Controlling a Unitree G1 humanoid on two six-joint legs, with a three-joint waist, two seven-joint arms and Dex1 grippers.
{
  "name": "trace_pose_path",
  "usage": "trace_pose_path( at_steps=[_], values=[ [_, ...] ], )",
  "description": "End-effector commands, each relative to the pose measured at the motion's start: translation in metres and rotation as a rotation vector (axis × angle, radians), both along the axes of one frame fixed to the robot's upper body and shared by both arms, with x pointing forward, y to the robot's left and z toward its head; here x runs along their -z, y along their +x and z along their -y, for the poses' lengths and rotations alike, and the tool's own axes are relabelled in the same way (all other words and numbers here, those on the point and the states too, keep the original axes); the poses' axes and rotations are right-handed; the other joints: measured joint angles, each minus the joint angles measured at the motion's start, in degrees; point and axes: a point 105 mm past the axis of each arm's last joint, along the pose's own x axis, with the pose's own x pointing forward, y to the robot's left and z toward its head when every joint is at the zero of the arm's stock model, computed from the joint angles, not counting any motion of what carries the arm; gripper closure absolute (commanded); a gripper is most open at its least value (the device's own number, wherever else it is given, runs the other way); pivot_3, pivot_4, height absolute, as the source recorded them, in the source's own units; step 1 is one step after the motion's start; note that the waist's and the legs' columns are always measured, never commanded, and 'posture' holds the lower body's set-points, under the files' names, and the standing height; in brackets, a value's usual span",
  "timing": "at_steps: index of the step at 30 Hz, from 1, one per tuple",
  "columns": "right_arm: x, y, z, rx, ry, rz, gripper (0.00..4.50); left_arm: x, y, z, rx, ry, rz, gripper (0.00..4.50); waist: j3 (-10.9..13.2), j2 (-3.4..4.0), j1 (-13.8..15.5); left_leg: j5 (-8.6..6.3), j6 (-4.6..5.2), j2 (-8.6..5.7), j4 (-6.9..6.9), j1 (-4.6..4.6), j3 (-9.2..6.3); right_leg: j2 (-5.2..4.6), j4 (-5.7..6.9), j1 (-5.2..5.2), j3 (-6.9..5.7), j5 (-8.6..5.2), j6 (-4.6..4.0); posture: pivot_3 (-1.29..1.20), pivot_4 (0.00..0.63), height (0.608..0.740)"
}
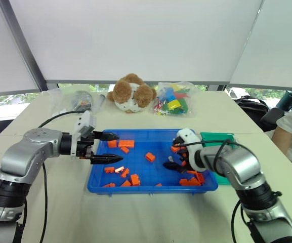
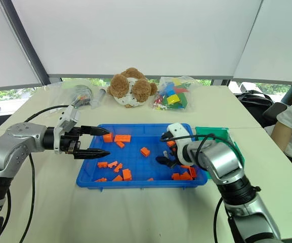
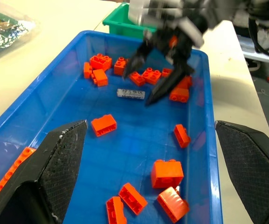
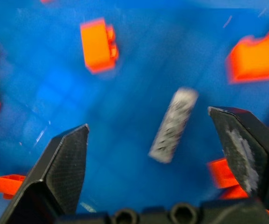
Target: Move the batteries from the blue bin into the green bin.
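Table (image 1: 135,217): one, pale, carrying everything listed below.

Blue bin (image 1: 151,190): one, wide and shallow, at the table's middle, between the two arms.

Green bin (image 1: 221,137): one, narrow, touching or just beside the blue bin's right end; largely hidden behind the right arm, its contents could not be seen.

Plush bear (image 1: 131,93): one, brown and white, beyond the blue bin.

Clear bags: two. One held coloured blocks (image 1: 174,99), just right of the bear; the other (image 1: 75,101) lay to the bear's left, contents unclear.

Left gripper (image 1: 108,147): one, fingers spread wide, level over the blue bin's left end, holding nothing.

Right gripper (image 3: 160,77): one, fingers spread, angled down into the blue bin's right part, empty, just above a battery.

Orange bricks (image 3: 103,125): well over a dozen, scattered across the blue bin's floor; exact count not possible.

Batteries (image 4: 173,124): one seen, silver-grey, lying flat on the blue bin's floor among the bricks, between the right gripper's fingers, untouched.
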Motion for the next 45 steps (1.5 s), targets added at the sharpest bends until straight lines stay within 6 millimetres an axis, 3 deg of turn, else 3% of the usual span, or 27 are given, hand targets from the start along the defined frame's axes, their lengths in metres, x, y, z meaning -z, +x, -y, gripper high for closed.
trace_pose_path(
  at_steps=[1,4,7,14,15,18,22,27,31,35,42,44,45],
  values=[
    [0.002,0.003,0.000,0.028,-0.007,0.021,0.06,-0.008,-0.003,0.000,0.005,0.000,0.039,0.00,0.0,0.00,0.0,0.00,0.00,0.00,0.00,0.00,0.00,0.00,0.00,0.00,0.00,0.00,0.00,0.00,0.150,0.733],
    [0.009,0.003,-0.001,0.037,-0.005,0.001,0.06,-0.009,-0.003,0.000,0.002,0.001,0.041,0.00,0.0,-0.02,0.0,0.00,0.00,0.00,0.00,0.00,0.00,0.00,0.00,0.01,0.00,0.00,0.00,0.00,0.150,0.733],
    [0.010,0.003,-0.001,0.040,-0.008,0.003,0.88,-0.009,-0.004,0.000,0.000,0.002,0.041,0.00,0.0,-0.02,0.0,0.00,0.00,0.00,0.00,0.00,-0.01,0.00,0.00,0.01,0.00,0.00,0.00,0.00,0.150,0.733],
    [0.008,-0.001,-0.007,0.001,-0.031,0.026,4.45,-0.009,-0.003,0.000,-0.002,0.000,0.043,0.00,0.0,-0.02,0.0,0.00,0.00,0.00,0.00,0.01,-0.01,0.01,0.00,0.01,0.00,0.00,0.00,0.00,0.150,0.733],
    [0.003,0.000,-0.007,0.003,-0.023,0.034,4.49,-0.009,-0.003,0.000,-0.002,0.000,0.042,0.00,0.0,-0.02,0.0,0.00,0.00,0.00,0.00,0.01,-0.01,0.01,0.00,0.01,0.00,0.00,0.00,0.00,0.150,0.733],
    [-0.024,0.011,0.008,0.062,-0.015,0.114,4.48,-0.009,-0.003,0.000,-0.001,-0.001,0.039,0.00,0.0,-0.02,0.0,0.00,0.00,0.00,0.00,0.01,-0.01,0.00,0.00,0.01,0.00,0.00,0.00,0.00,0.150,0.733],
    [-0.068,0.025,0.057,0.191,-0.063,0.267,4.48,-0.008,-0.004,0.000,0.000,-0.004,0.034,0.00,0.0,0.02,0.3,0.00,0.00,-0.01,0.03,-0.08,0.00,-0.03,-0.01,-0.04,0.00,0.00,0.00,0.00,0.150,0.733],
    [-0.103,0.020,0.118,0.310,-0.127,0.348,4.48,-0.007,-0.003,0.000,0.000,-0.005,0.030,0.00,0.0,0.02,0.1,-0.01,0.01,-0.01,-0.04,-0.09,0.00,-0.01,-0.02,-0.08,0.00,0.00,0.00,0.00,0.150,0.733],
    [-0.090,0.012,0.153,0.357,-0.206,0.307,4.48,-0.006,-0.001,0.002,0.006,-0.007,0.028,0.00,0.0,0.02,0.0,0.00,0.01,-0.01,-0.06,-0.08,0.00,0.00,-0.03,-0.09,0.01,0.00,0.00,0.00,0.150,0.733],
    [-0.072,0.004,0.163,0.339,-0.223,0.248,4.48,-0.006,0.000,0.003,0.014,-0.008,0.028,0.00,0.0,0.02,0.0,0.00,0.01,-0.01,-0.05,-0.08,0.00,0.00,-0.03,-0.08,0.02,0.00,0.00,0.00,0.150,0.733],
    [-0.064,0.001,0.163,0.317,-0.203,0.227,0.94,-0.007,0.001,0.004,0.021,-0.006,0.029,0.00,0.0,0.03,0.0,0.00,0.00,-0.01,-0.02,-0.08,0.00,0.00,-0.03,-0.08,0.03,0.00,0.00,0.00,0.150,0.733],
    [-0.073,0.001,0.164,0.307,-0.197,0.252,0.09,-0.007,0.000,0.004,0.022,-0.004,0.028,0.00,0.0,0.03,0.1,0.00,0.00,-0.01,0.00,-0.08,0.00,0.00,-0.03,-0.07,0.02,0.00,0.00,0.00,0.150,0.733],
    [-0.080,0.001,0.163,0.291,-0.199,0.277,0.09,-0.007,0.000,0.003,0.023,-0.002,0.028,0.00,0.0,0.03,0.2,0.00,0.00,-0.01,0.00,-0.08,0.00,0.00,-0.03,-0.07,0.02,0.00,0.00,0.00,0.150,0.733]
  ],
)
